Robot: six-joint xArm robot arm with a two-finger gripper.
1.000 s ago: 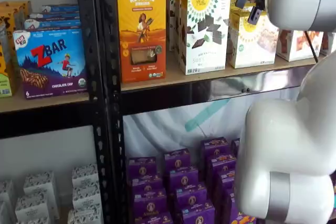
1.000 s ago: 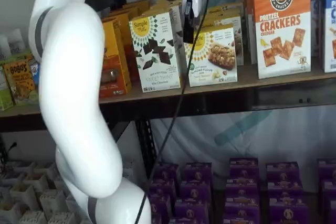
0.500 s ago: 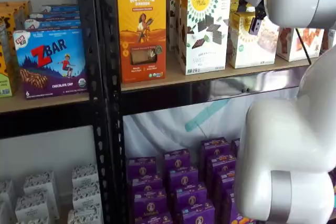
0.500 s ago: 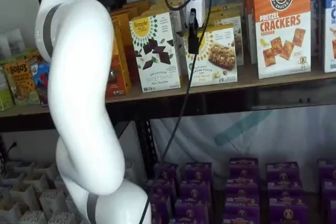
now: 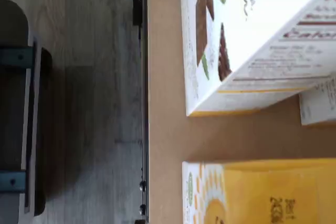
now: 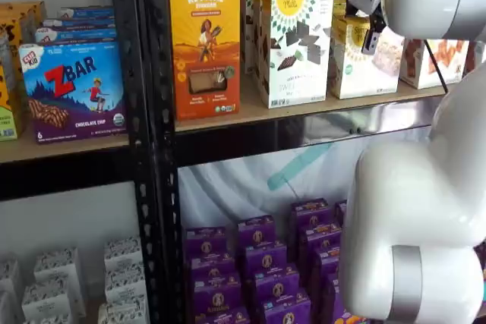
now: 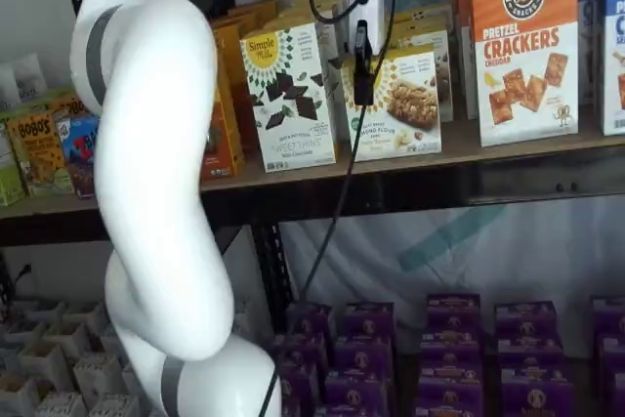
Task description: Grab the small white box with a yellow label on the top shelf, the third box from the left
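Observation:
The small white box [image 6: 355, 62] with its yellow top band stands on the top shelf [image 6: 250, 115], right of the taller white box [image 6: 295, 39] with dark chocolate pieces. In both shelf views my gripper [image 6: 364, 25] hangs just in front of the small white box's upper part. Its black fingers stand open, and the box is not gripped. One black finger [image 7: 363, 73] covers the left edge of the small white box [image 7: 402, 104], side-on. The wrist view shows the small white box's yellow top [image 5: 262, 192] on the tan shelf board [image 5: 163, 129].
The orange Revival box [image 6: 205, 36] is at the left, pretzel cracker boxes [image 7: 524, 41] at the right. The white arm [image 7: 146, 173] fills the space before the rack, with a black cable [image 7: 337, 183] hanging down. Purple boxes [image 6: 258, 263] lie below. A black upright [image 6: 148, 142] splits the shelves.
The gripper has come down a little in front of the small white box, and the arm has shifted slightly. The boxes have not moved.

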